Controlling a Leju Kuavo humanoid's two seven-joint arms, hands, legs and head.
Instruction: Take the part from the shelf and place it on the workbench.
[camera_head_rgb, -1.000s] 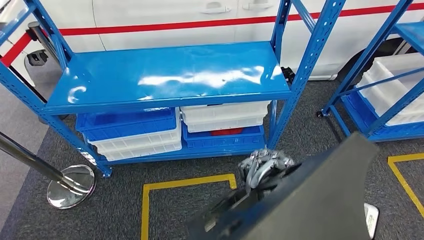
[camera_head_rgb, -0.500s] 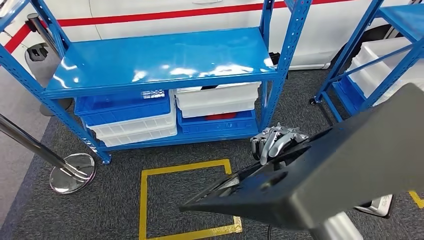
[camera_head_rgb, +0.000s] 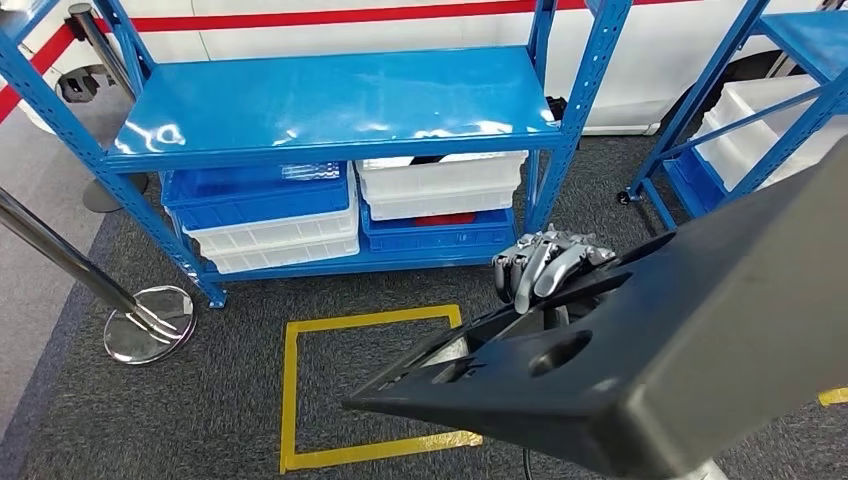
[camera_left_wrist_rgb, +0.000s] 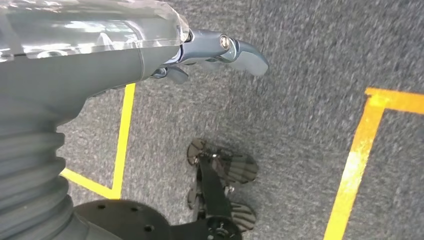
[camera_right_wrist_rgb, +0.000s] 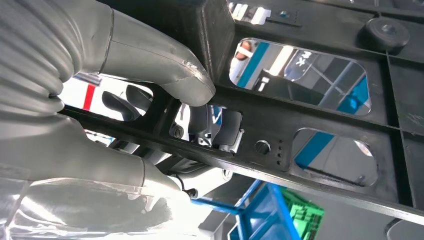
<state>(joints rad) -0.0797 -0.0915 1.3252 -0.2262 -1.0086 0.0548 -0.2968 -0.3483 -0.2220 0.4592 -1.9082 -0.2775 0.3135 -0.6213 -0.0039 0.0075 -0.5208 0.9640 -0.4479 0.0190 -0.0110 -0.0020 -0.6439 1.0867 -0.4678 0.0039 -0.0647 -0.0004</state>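
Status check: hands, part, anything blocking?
Right robot hand grips the black part, held up over the carpet. Left robot hand holds nothing, fingers apart. Blue shelf ahead; workbench unseen.

Large dark part (camera_head_rgb: 680, 350) lying tilted across the lower right, robot hand (camera_head_rgb: 545, 268) gripping its upper edge, blue shelf (camera_head_rgb: 330, 100) standing behind, white and blue bins (camera_head_rgb: 350, 215) sitting under that shelf, yellow floor square (camera_head_rgb: 370, 385) lying before it

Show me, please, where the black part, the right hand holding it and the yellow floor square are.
black part (camera_head_rgb: 700, 330): head view, on its broad dark face.
right hand (camera_head_rgb: 545, 268): head view, on the curled fingers.
yellow floor square (camera_head_rgb: 289, 400): head view, on its left tape line.
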